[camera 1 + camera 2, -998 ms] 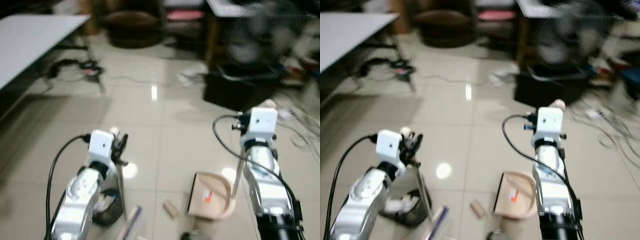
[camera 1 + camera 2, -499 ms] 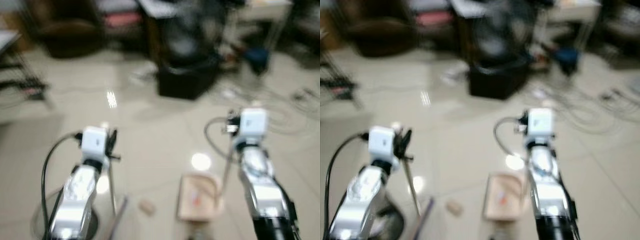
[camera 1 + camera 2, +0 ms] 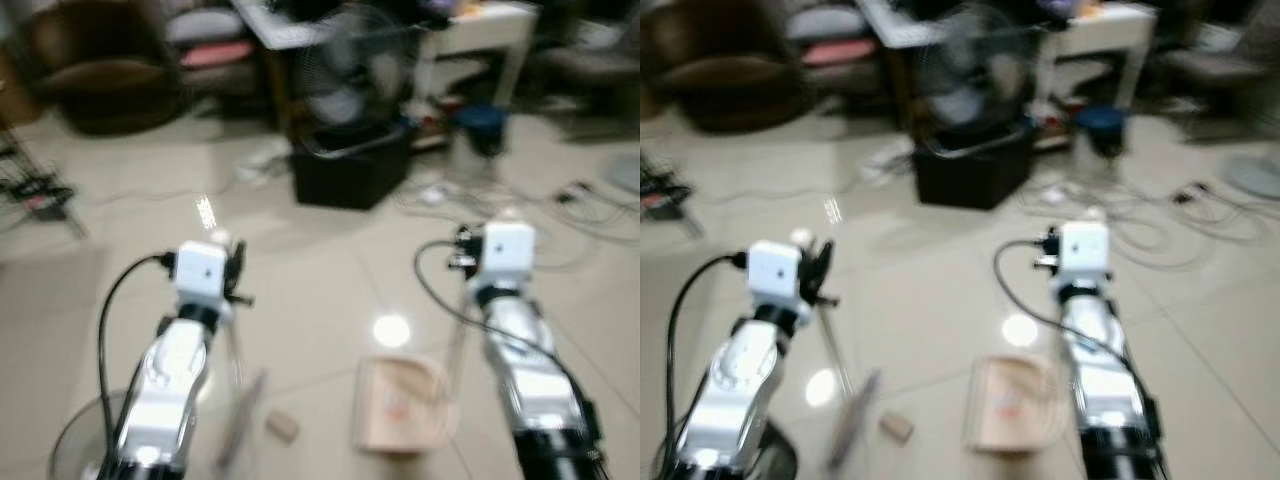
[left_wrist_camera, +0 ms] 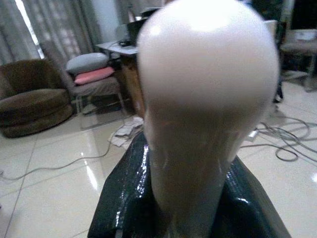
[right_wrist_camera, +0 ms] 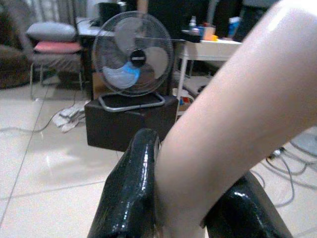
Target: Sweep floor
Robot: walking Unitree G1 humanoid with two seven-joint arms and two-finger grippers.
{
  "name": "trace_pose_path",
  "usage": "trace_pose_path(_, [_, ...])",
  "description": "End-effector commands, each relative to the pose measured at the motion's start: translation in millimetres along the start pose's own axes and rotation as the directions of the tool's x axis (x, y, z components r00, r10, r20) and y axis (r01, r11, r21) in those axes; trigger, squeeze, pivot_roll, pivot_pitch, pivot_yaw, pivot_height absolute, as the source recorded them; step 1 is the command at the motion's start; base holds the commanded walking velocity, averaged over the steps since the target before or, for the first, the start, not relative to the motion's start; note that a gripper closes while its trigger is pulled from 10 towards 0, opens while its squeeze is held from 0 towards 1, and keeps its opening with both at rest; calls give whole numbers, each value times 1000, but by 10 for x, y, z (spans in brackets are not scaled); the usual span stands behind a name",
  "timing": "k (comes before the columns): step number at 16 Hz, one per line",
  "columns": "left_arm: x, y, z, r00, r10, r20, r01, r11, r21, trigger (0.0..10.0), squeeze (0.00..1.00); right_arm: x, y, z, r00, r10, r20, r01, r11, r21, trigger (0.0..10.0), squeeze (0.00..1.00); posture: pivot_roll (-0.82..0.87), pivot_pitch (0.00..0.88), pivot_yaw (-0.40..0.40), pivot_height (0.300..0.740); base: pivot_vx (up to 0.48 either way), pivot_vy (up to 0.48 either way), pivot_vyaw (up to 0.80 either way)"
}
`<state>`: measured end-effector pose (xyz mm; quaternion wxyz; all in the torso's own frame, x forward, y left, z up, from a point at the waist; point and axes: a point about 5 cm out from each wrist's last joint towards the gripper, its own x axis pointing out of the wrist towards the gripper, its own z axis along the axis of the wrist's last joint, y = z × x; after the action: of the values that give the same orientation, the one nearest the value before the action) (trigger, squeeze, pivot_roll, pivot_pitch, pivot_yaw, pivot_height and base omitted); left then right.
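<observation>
The broom (image 3: 238,400) is thin and blurry. Its stick slants down from the left gripper (image 4: 190,198) to the shiny tile floor (image 3: 310,260), and its brush end sits on the floor just left of a small tan block (image 3: 282,427). The stick ends in a round, pale knob (image 4: 208,64). The left gripper is clamped on the stick just under that knob, with one black finger (image 4: 124,198) on each side.

The dustpan (image 3: 400,405) is pale pink-beige with an orange mark inside. The mark is too blurry to read. The dustpan lies flat on the floor, just right of the small tan block. Its long pale handle (image 5: 233,129) rises up to the right gripper (image 5: 183,208). The right gripper's two black fingers (image 5: 131,193) are pressed tight on the handle.

Far behind the dustpan, a round fan (image 5: 132,59) sits on a black box (image 5: 131,124). Wires (image 3: 590,205) lie on the floor to the right of the box. A dark armchair (image 3: 100,85) is far to the left of the fan.
</observation>
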<state>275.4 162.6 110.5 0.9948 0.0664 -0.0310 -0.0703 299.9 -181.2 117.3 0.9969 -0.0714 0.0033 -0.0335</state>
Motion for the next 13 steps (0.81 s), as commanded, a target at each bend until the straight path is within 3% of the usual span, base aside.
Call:
trace_pose_path(1, [8, 97, 42, 999, 28, 19, -29, 999, 34, 10000, 0, 26, 110, 101, 999, 28, 44, -29, 999, 22, 10000, 0, -38, 0, 58, 740, 379, 0, 800])
trace_pose_path(4, [10, 97, 42, 999, 29, 17, -29, 999, 35, 10000, 0, 22, 129, 86, 998, 44, 39, -45, 999, 27, 10000, 0, -35, 0, 57, 740, 379, 0, 658])
trace_pose_path(8, [-10, 99, 32, 1000, 24, 19, -25, 999, 34, 10000, 0, 6, 151, 60, 998, 57, 36, -59, 995, 75, 10000, 0, -33, 0, 56, 740, 366, 0, 0])
trace_pose_path(13, [73, 62, -28, 1000, -19, -16, 20, 998, 58, 10000, 0, -9, 160, 42, 994, 86, 64, -91, 993, 70, 10000, 0, -40, 0, 76, 740, 0, 0, 0])
